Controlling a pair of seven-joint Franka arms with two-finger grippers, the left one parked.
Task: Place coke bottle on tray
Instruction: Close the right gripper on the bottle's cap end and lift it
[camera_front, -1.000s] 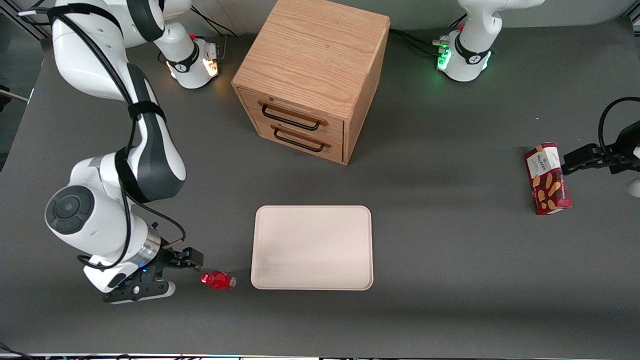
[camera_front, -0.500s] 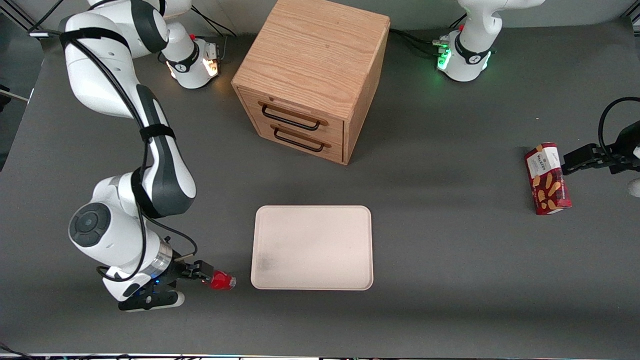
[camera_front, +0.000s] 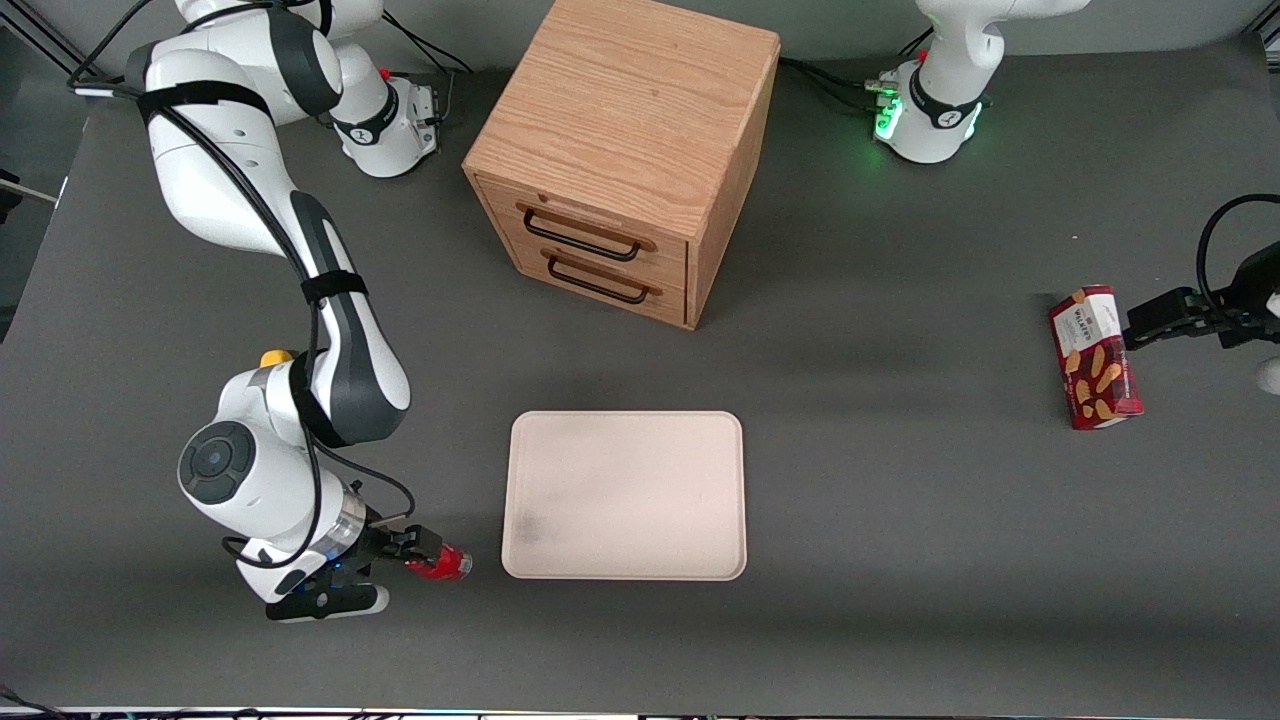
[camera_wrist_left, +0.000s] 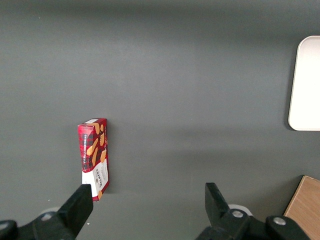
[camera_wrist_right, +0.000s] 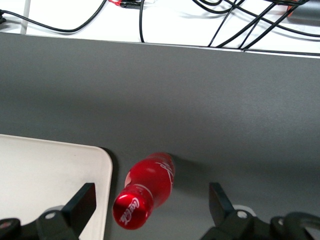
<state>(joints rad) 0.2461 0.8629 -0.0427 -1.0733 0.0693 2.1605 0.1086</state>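
Note:
The coke bottle (camera_front: 447, 566) is small and red. It stands upright on the grey table, just beside the tray's (camera_front: 625, 495) near corner toward the working arm's end, apart from the rim. My right gripper (camera_front: 424, 548) is well above the table, higher than the bottle's cap. In the right wrist view the gripper (camera_wrist_right: 150, 202) is open, with one dark finger (camera_wrist_right: 82, 200) over the tray's edge (camera_wrist_right: 45, 185) and the other high over the table. The bottle (camera_wrist_right: 147, 187) shows between them with its cap toward the camera, touched by neither finger.
A wooden drawer cabinet (camera_front: 625, 150) stands farther from the camera than the tray. A yellow lump (camera_front: 275, 357) peeks out beside the working arm. A red snack box (camera_front: 1095, 357) lies toward the parked arm's end and shows in the left wrist view (camera_wrist_left: 94, 157). Cables run along the table's edge (camera_wrist_right: 150, 20).
The right arm has moved toward the tray, bringing the open gripper down, but still higher than the bottle's cap. The bottle has not moved. The yellow lump came into sight.

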